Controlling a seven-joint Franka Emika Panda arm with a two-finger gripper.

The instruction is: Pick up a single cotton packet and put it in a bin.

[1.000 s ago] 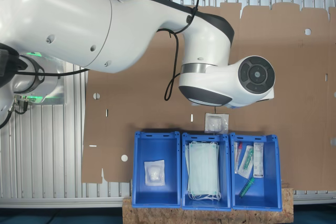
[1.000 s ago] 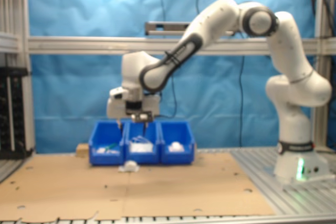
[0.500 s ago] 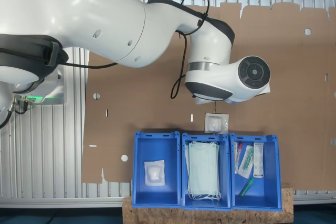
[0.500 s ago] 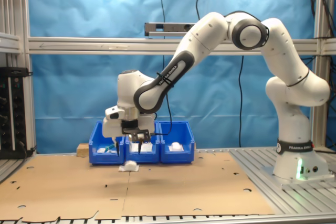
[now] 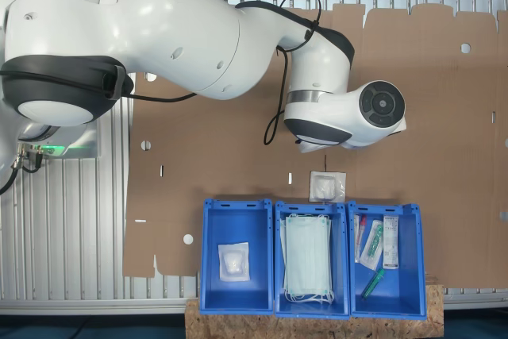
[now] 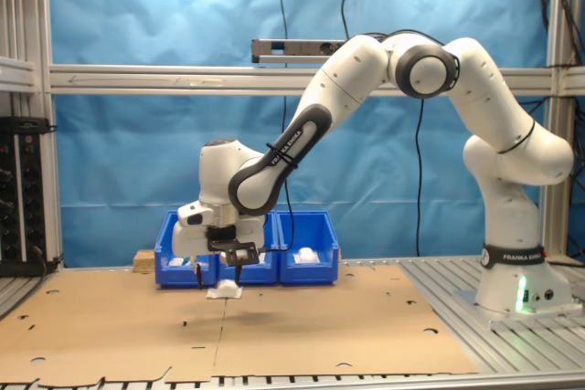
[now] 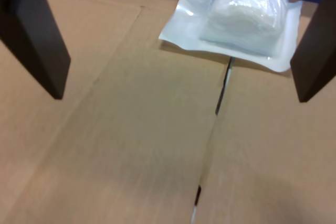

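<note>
A cotton packet (image 5: 327,186) lies flat on the cardboard just in front of the blue crates, a white wad sealed in clear film. In the second exterior view my gripper (image 6: 218,274) hangs low over the cardboard, a little short of the cotton packet (image 6: 225,292). The wrist view has the two dark fingers (image 7: 37,35) wide apart around my gripper (image 7: 178,97), with bare cardboard between them and the cotton packet (image 7: 236,19) ahead, untouched. The bin (image 5: 208,260) at the first exterior view's left holds another white packet (image 5: 233,261). My gripper is open.
Beside the bin stand a blue crate of pale green masks (image 5: 311,258) and a blue crate of syringe packets (image 5: 386,252). The cardboard sheet (image 5: 444,117) covers the table. The robot's base (image 6: 516,289) stands at the second exterior view's right.
The arm has come down and drawn a little away from the crates, bringing the open gripper low over the cardboard beside the loose packet. The packet has not moved.
</note>
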